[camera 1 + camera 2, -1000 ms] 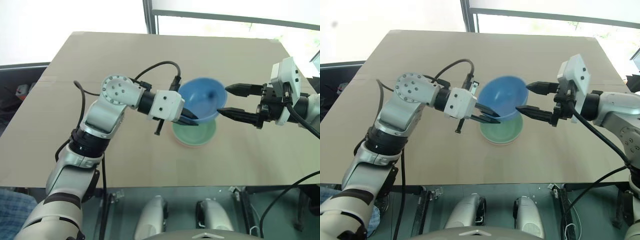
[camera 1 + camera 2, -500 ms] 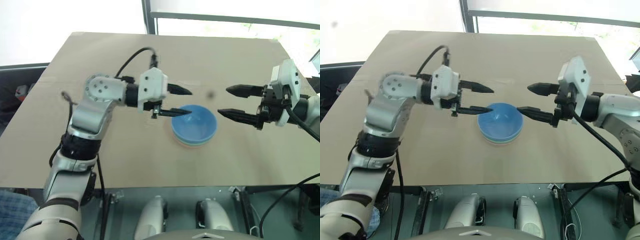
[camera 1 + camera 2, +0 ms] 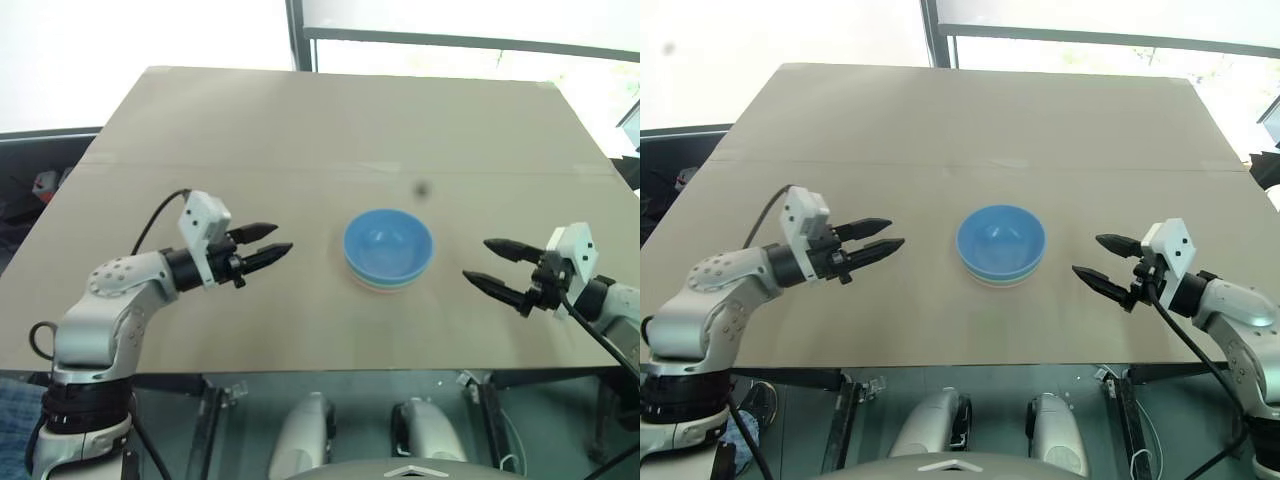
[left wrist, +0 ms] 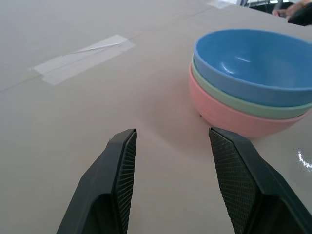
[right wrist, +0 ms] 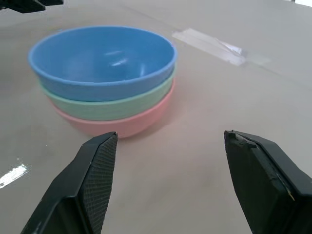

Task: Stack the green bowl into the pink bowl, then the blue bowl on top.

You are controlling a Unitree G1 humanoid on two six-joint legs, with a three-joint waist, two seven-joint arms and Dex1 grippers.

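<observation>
Stack: your smooth sky-blue bowl (image 4: pixel 253 63) tops mint-green bowl (image 4: pixel 243 105) in salmon-pink bowl (image 4: pixel 234 117) | between both fingertip pairs, untouched | left gripper (image 3: pixel 265 242) fingers apart | right gripper (image 3: pixel 490 265) fingers apart

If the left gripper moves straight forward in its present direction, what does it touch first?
Probably the pink bowl at the bottom of the stack: the open left gripper points roughly toward it over bare table, though depth is uncertain.

Tan table (image 3: pixel 300 130) before bright windows.
Flat, matte tabletop, crossed side to side by a faint seam, with a strip of clear tape (image 4: pixel 83 57) stuck on it. Dark window post (image 3: pixel 297 35) behind the far edge.
</observation>
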